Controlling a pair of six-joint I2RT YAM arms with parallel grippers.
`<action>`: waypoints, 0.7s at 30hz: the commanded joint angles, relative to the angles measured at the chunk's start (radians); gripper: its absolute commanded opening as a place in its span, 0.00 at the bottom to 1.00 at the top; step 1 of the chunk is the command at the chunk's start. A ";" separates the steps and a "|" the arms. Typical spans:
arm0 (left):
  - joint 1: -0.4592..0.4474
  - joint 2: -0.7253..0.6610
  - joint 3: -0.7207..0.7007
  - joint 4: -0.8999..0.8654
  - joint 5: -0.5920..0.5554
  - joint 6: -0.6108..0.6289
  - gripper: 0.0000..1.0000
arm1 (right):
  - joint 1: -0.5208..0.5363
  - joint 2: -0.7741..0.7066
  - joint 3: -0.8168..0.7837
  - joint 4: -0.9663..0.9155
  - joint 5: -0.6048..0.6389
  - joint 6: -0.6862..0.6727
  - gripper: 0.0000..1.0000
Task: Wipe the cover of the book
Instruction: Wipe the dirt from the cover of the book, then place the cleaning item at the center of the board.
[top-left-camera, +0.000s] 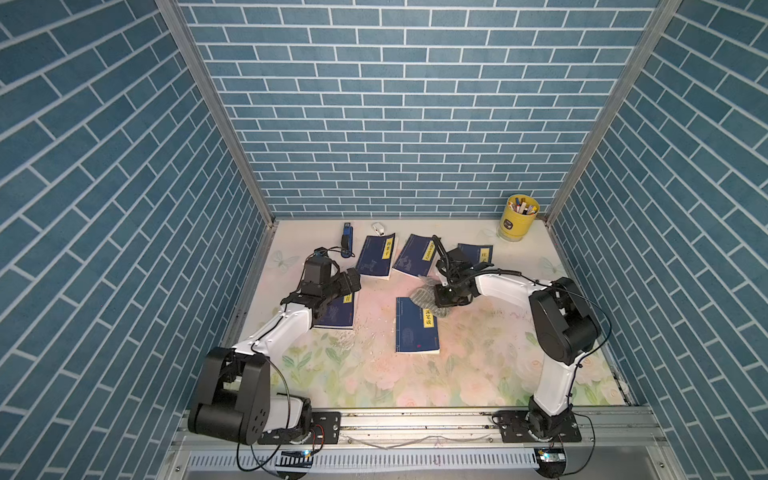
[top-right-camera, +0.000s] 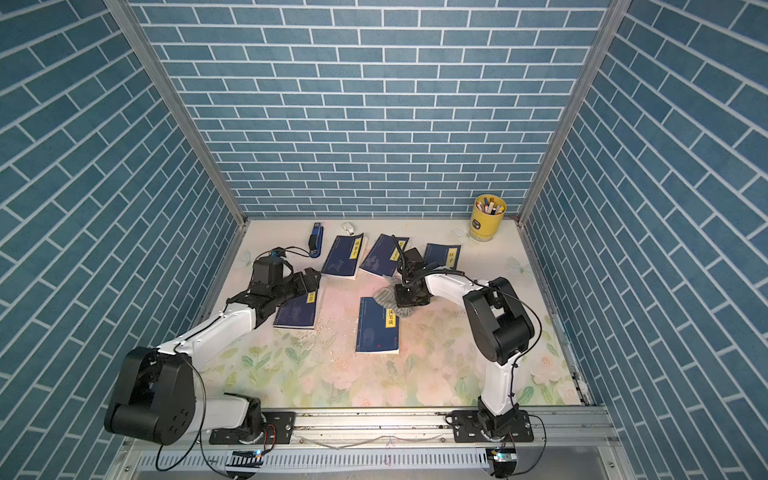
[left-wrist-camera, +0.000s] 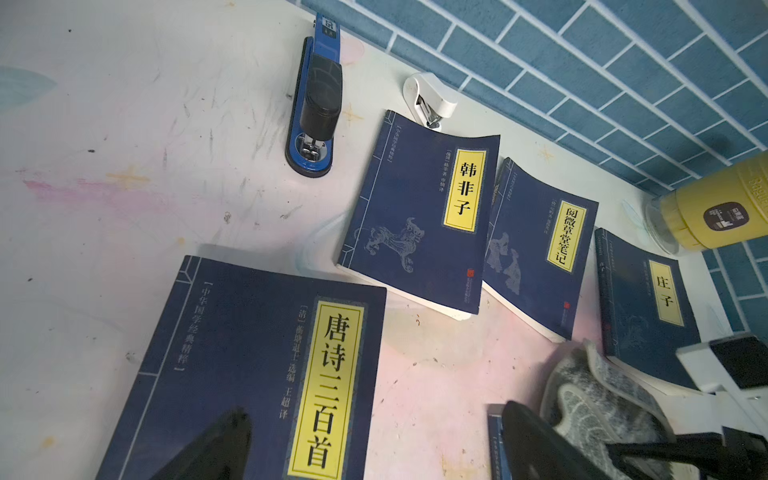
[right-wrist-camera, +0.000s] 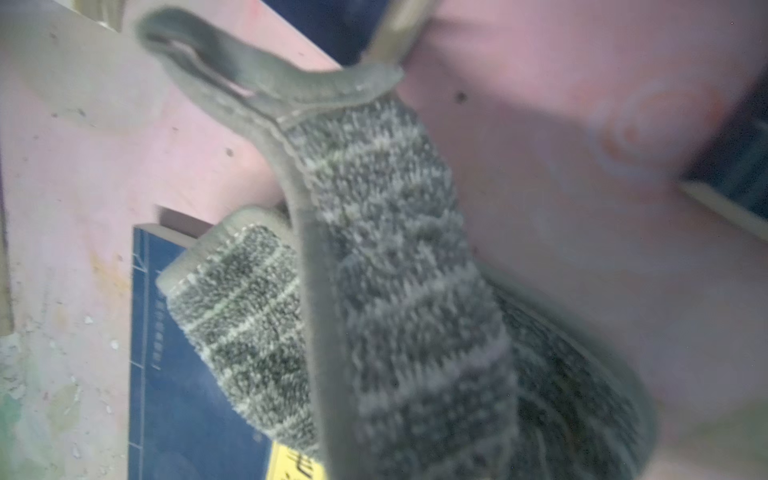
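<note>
My right pincer (top-left-camera: 444, 301) is clamped shut on the grey cloth (top-left-camera: 423, 296), whose lower end rests on the far right corner of the book (top-left-camera: 417, 332). The book lies flat, mostly nearer my base than the pincer.

Two white-and-black robot arms stand on bases along the lower edge in both top views. The left arm (top-left-camera: 274, 332), at lower left, folds at a black elbow and reaches up and to the right toward the middle of the frame. The left gripper (top-left-camera: 350, 280) has its jaws spread wide and holds nothing. The right arm (top-left-camera: 505, 286), at lower right, climbs to a black elbow, then stretches leftward. The right gripper (top-left-camera: 448, 297) points down, jaws clamped on a grey cloth (top-left-camera: 422, 296).
</note>
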 joint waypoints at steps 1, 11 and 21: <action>-0.022 0.026 0.013 0.019 0.012 0.007 0.99 | -0.037 -0.092 -0.042 -0.132 0.108 -0.040 0.05; -0.120 0.129 0.071 0.043 0.007 0.006 0.99 | -0.139 -0.236 -0.180 -0.187 0.223 0.032 0.18; -0.237 0.172 0.053 0.048 0.000 -0.021 0.97 | -0.098 -0.309 -0.080 -0.306 0.321 0.009 0.44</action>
